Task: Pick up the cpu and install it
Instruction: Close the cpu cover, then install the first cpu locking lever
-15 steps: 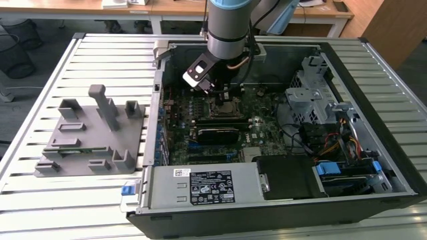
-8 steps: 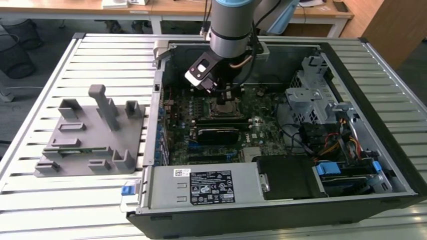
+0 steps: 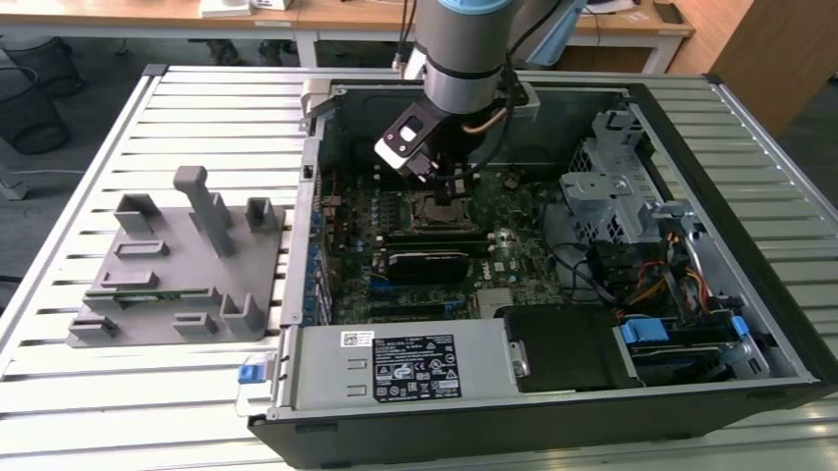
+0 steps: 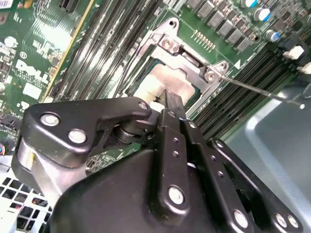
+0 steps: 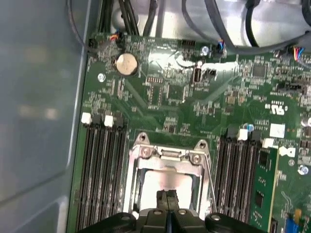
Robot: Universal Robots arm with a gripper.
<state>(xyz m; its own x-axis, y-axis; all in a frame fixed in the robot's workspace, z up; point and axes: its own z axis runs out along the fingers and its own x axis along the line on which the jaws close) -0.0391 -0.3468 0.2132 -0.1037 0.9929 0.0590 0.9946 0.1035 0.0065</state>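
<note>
The cpu (image 5: 165, 184) is a pale silvery square lying flat inside the metal frame of the socket (image 5: 146, 153) on the green motherboard. It also shows in the second wrist view, cpu (image 4: 167, 82), under the frame (image 4: 187, 56). My gripper (image 5: 166, 200) hangs directly over it. Its two black fingers (image 4: 170, 104) are pressed together, shut, with nothing visible between them. The tips are at or just above the chip's top; I cannot tell whether they touch. In the exterior view the gripper (image 3: 453, 191) is low inside the open computer case, over the socket (image 3: 439, 209).
Memory slots (image 5: 99, 170) flank the socket on both sides. A thin retention lever (image 4: 262, 90) sticks out from the frame. The case wall (image 3: 312, 196), drive cage (image 3: 615, 186) and cables (image 3: 654, 285) ring the board. A grey fixture with posts (image 3: 177, 265) stands on the slatted table.
</note>
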